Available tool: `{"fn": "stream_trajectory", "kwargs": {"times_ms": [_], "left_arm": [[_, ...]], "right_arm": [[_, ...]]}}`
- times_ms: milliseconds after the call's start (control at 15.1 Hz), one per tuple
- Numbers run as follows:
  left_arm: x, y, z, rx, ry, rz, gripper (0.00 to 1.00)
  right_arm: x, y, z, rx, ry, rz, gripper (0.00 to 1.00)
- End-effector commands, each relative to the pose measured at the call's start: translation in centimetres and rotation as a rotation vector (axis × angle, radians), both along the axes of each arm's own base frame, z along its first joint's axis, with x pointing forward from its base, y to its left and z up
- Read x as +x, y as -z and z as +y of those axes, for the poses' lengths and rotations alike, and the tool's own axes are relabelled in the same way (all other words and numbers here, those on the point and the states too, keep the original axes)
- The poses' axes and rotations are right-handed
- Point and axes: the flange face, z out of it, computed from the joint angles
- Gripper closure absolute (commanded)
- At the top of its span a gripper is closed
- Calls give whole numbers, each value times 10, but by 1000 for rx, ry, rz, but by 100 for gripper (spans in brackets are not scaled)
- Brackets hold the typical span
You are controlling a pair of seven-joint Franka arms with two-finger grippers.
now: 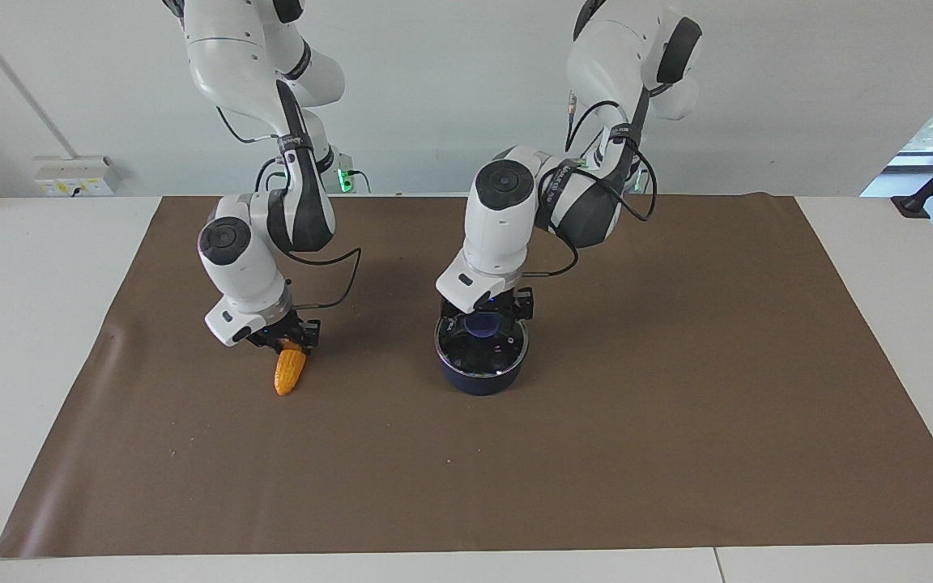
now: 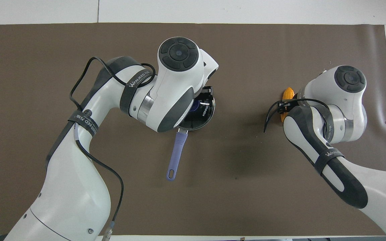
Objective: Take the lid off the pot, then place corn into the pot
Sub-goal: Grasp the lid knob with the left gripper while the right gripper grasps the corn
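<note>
The dark blue pot [image 1: 479, 376] stands mid-mat with the glass lid [image 1: 507, 348] on it. Its long blue handle [image 2: 176, 154] points toward the robots and is hidden in the facing view. My left gripper [image 1: 484, 317] is down at the lid's blue knob [image 1: 483, 327]; in the overhead view the arm covers most of the lid [image 2: 209, 113]. The yellow-orange corn [image 1: 289, 371] lies on the mat toward the right arm's end. My right gripper [image 1: 292, 345] is low at the middle of the corn. The corn also shows in the overhead view [image 2: 288, 93].
A brown mat [image 1: 677, 421] covers most of the white table [image 1: 21, 324]. Nothing else lies on the mat. Loose black cables hang from both wrists near the grippers.
</note>
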Motion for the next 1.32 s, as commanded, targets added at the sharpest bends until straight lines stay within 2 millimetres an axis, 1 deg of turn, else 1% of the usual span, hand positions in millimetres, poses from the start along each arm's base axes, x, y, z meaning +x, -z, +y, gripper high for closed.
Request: {"fn": "stream_trajectory", "kwargs": {"times_ms": [0, 132, 199, 265, 331, 397, 463, 596, 662, 728, 860, 926, 993, 1059, 1125, 1191, 1257], "left_arm": [[-4, 8, 0, 25, 2, -16, 0], [-13, 12, -8, 32, 19, -5, 0], [-14, 12, -8, 33, 19, -5, 0], [-13, 11, -8, 32, 18, -6, 0], [-12, 12, -7, 30, 15, -9, 0], [-10, 11, -5, 29, 13, -10, 2], [-11, 11, -6, 29, 14, -9, 5], [-7, 11, -2, 29, 7, -10, 9], [-7, 11, -1, 28, 5, -11, 13], [-7, 11, -2, 28, 7, -10, 21], [-7, 11, -2, 28, 7, -10, 36], [-7, 11, -2, 27, 6, -9, 43], [-7, 11, -2, 27, 6, -9, 48], [-7, 11, -2, 27, 6, -9, 56], [-7, 11, -2, 27, 6, -9, 64], [-7, 11, -2, 26, 6, -7, 73], [-7, 11, -2, 25, 5, -6, 80]], "right_arm": [[-4, 3, -1, 7, -34, 29, 100], [-3, 1, -1, 6, -31, 44, 100], [-3, 1, -1, 6, -31, 49, 100], [0, -3, -1, 6, -30, 52, 100], [5, -12, -4, 6, -25, 59, 100], [12, -26, -7, 7, -19, 61, 100], [18, -30, -9, 6, -18, 68, 100], [30, -46, -9, -1, -23, 82, 100], [33, -47, -7, -7, -29, 88, 100], [33, -47, -4, -7, -41, 89, 100], [31, -47, 10, -7, -59, 97, 100], [29, -46, 14, -7, -60, 109, 100], [29, -45, 7, 2, -43, 119, 100], [28, -44, 3, 3, -36, 133, 100], [28, -44, 3, 3, -34, 133, 100], [27, -45, 8, 2, -42, 136, 100], [25, -46, 12, -3, -49, 139, 100]]}}
